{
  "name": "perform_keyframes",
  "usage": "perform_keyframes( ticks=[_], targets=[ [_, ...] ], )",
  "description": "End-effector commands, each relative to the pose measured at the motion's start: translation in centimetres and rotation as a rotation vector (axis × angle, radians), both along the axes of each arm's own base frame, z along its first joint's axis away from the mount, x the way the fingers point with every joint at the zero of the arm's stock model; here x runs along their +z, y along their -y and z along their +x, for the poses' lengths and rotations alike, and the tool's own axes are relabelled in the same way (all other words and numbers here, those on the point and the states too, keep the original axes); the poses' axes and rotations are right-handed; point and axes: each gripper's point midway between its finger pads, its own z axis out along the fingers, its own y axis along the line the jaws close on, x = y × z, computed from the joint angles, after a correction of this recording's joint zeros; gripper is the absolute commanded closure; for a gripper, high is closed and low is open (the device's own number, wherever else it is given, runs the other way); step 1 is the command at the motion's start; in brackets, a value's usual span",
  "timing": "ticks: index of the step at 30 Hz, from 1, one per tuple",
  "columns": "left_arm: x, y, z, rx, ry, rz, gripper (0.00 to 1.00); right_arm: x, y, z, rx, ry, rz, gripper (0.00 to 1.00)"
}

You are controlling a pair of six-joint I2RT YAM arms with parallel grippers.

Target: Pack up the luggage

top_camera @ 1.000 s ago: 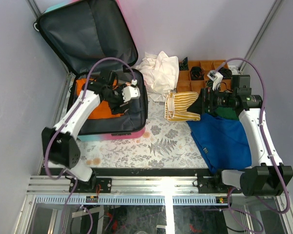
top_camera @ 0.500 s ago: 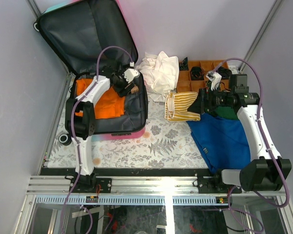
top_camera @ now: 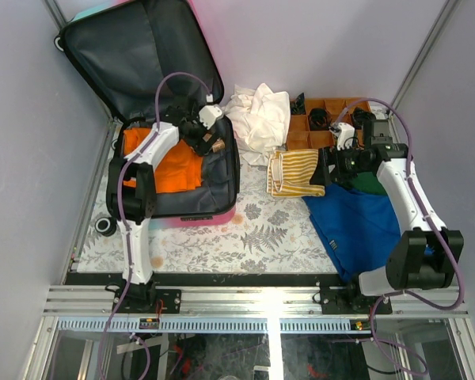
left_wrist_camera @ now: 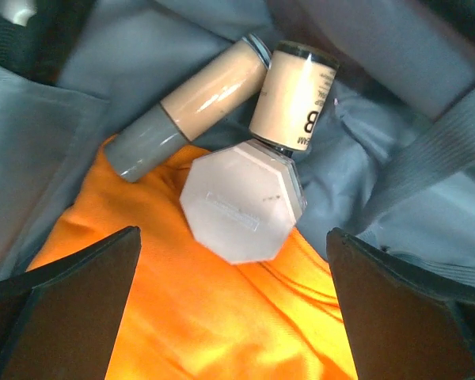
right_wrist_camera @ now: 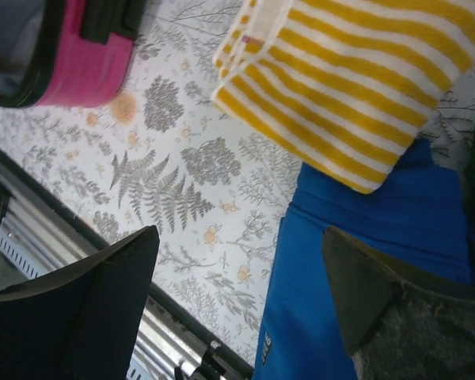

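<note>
Open luggage [top_camera: 134, 55] sits far left on the bench [top_camera: 261, 229], lid raised. Left gripper [top_camera: 208, 141], fingers [left_wrist_camera: 71, 301] wide and empty, hovers over a white compact [left_wrist_camera: 241, 202] inside it. Right gripper [top_camera: 326, 168], fingers wide, hangs above a striped cloth [right_wrist_camera: 356, 87]; closing here could also snag the touching blue garment [right_wrist_camera: 340, 269].

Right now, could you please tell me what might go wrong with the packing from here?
The white octagonal compact and two cosmetic tubes lie loose at the edge of the orange garment in the luggage; they may slide about.
The open right pincer hovers where the yellow-striped garment meets the blue garment; it might pinch both.
</note>
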Motion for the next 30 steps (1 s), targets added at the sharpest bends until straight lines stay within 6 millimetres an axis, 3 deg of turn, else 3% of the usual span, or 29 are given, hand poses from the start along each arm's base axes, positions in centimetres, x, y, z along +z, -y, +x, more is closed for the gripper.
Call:
perform_keyframes(
  ticks=[1, 3, 6, 11, 18, 20, 24, 30],
  targets=[
    [8.8, 0.6, 0.3, 0.042, 0.172, -0.117, 0.0, -1.2, 1.2, 2.9, -0.091, 0.02, -0.046, 0.12],
    [11.1, 0.8, -0.5, 0.068, 0.197, -0.158, 0.0, -1.4, 0.8, 4.2, -0.103, 0.044, -0.054, 0.14],
    [14.4, 1.0, -2.1, 0.098, 0.223, -0.223, 0.0, -1.5, -1.3, 5.3, -0.048, 0.078, -0.092, 0.14],
    [17.5, 1.3, -5.6, 0.127, 0.229, -0.312, 0.0, -3.0, -5.6, 6.2, 0.1, 0.12, -0.184, 0.11],
    [18.7, 0.7, -9.8, 0.197, 0.231, -0.383, 0.0, -6.9, -9.0, 8.2, 0.071, 0.109, -0.299, 0.09],
    [19.3, 0.6, -10.8, 0.212, 0.254, -0.405, 0.0, -7.8, -10.0, 8.7, 0.052, 0.13, -0.349, 0.04],
    [19.2, 0.4, -12.0, 0.244, 0.252, -0.435, 0.0, -9.6, -10.2, 10.4, -0.062, 0.135, -0.465, 0.0],
    [18.3, 0.7, -13.7, 0.25, 0.219, -0.474, 0.0, -11.9, -11.1, 11.9, -0.157, 0.143, -0.494, 0.0]
  ],
)
